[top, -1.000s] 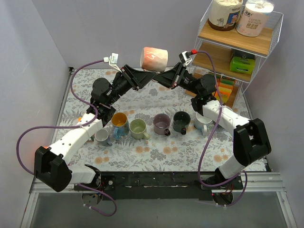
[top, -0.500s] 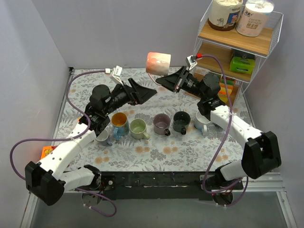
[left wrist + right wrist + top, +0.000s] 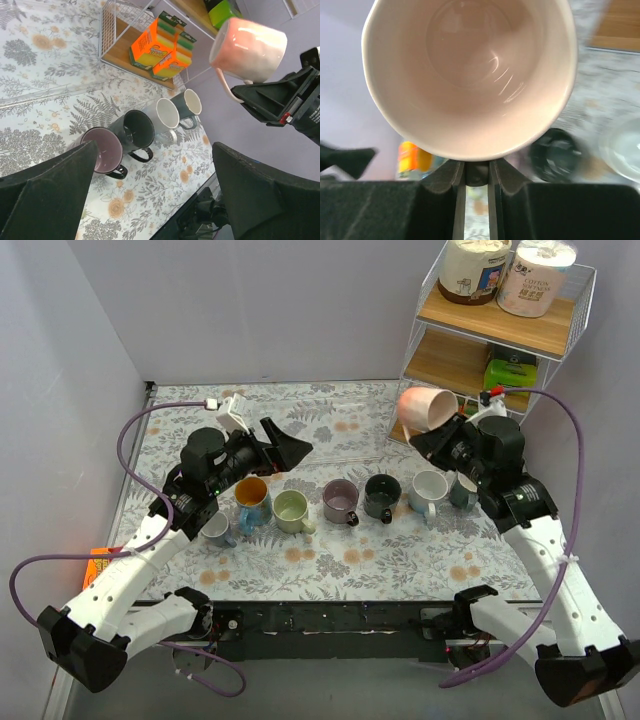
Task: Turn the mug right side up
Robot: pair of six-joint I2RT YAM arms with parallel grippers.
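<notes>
— Where is the pink mug (image 3: 425,408)?
— Up in the air near the tabletop's far right corner, tipped sideways. Its mouth faces the right gripper (image 3: 443,433), which pinches the handle.
— And the left gripper (image 3: 283,445)?
— Spread wide and empty, over the tabletop's middle, just beyond the row of mugs (image 3: 340,502).

Mug (image 3: 428,408): glazed ceramic, glossy, smooth, w/ bright highlights. Table (image 3: 345,555): matt floral cloth. Rack (image 3: 500,328): white-coated wire + bare wood, satin. Left gripper (image 3: 291,441): matt black plastic.
</notes>
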